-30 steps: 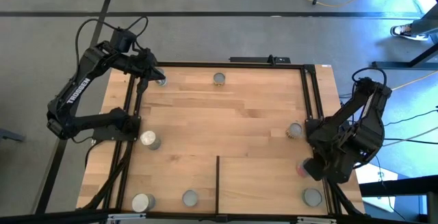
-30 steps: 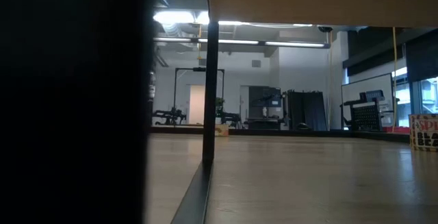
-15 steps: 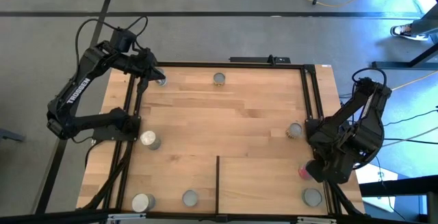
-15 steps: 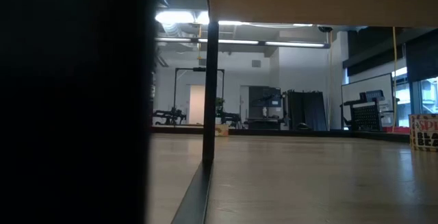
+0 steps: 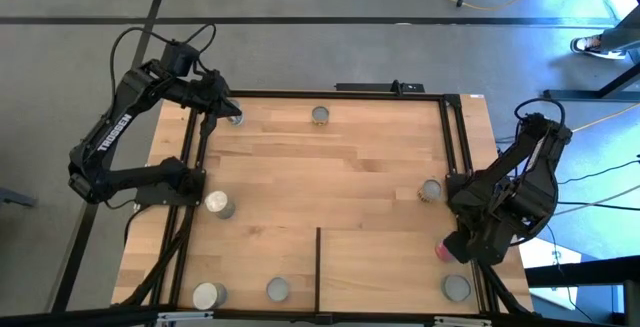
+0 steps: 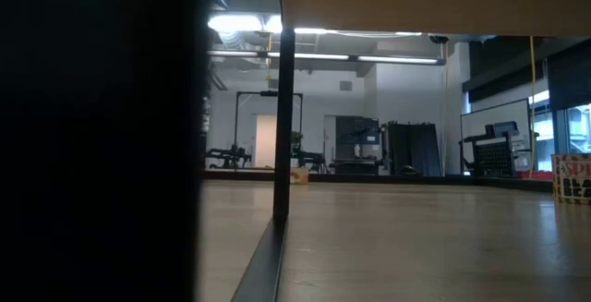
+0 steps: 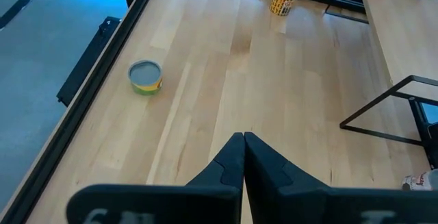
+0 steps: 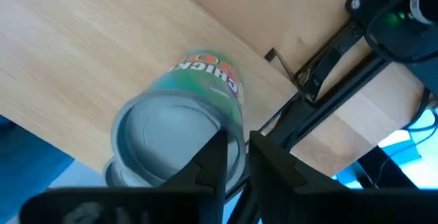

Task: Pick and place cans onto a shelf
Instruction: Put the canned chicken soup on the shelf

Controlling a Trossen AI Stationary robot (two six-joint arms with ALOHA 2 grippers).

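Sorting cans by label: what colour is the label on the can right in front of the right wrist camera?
Mostly green, with orange-red lettering, on the can; right wrist view shows it best.

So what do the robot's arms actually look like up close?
Both are matte black jointed arms with thin black cables looped along them. The left arm carries white "TROSSEN" lettering. Each ends in a hand of two dark, tapered, wedge-shaped fingers.
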